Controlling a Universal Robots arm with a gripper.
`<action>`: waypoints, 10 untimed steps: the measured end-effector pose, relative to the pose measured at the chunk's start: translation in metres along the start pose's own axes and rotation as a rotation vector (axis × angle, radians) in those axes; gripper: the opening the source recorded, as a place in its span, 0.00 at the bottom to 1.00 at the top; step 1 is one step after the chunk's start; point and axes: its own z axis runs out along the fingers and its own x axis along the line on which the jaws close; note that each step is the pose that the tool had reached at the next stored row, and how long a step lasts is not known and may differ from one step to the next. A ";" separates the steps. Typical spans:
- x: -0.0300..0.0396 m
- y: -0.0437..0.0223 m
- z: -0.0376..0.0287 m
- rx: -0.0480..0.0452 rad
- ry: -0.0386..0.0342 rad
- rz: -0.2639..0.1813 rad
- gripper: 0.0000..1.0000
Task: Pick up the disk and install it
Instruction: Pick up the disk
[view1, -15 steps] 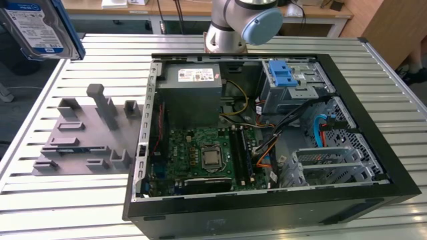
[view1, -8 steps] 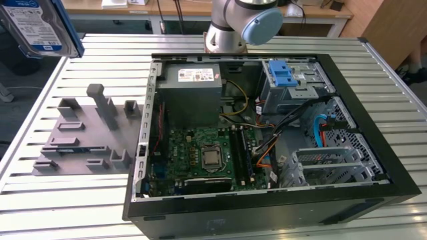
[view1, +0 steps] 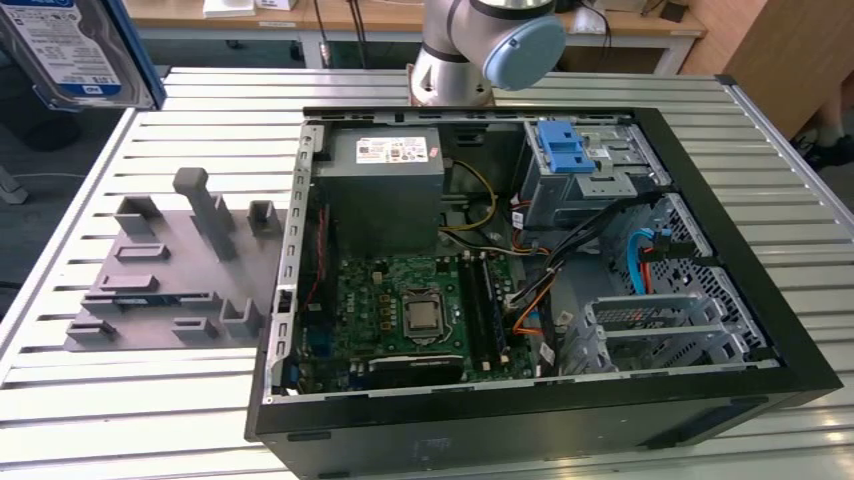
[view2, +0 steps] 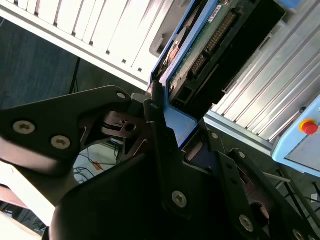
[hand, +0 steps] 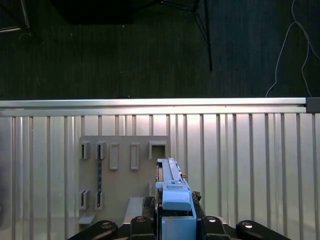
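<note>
While the gripper (hand: 176, 222) clamps the disk (view1: 78, 50) aloft near the worktop (view1: 200, 110) edge, pick-up looks complete. Installing likely requires you to align it with the case (view1: 787, 345) bay.

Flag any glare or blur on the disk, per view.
Exterior view: the disk is cropped at the corner, label free of glare. Second wrist view: table slats blown out. First wrist view: glare along the edge rail, disk edge-on and sharp.

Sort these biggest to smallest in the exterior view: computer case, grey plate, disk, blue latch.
Computer case
grey plate
disk
blue latch
The disk looks close to the camera, so its rank is unsure.
</note>
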 end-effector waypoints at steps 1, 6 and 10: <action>-0.0001 0.0000 -0.0009 0.0000 0.0000 0.000 0.36; -0.0004 0.0001 -0.0054 0.0000 0.0000 0.000 0.36; -0.0008 0.0002 -0.0100 0.0001 0.0000 0.000 0.36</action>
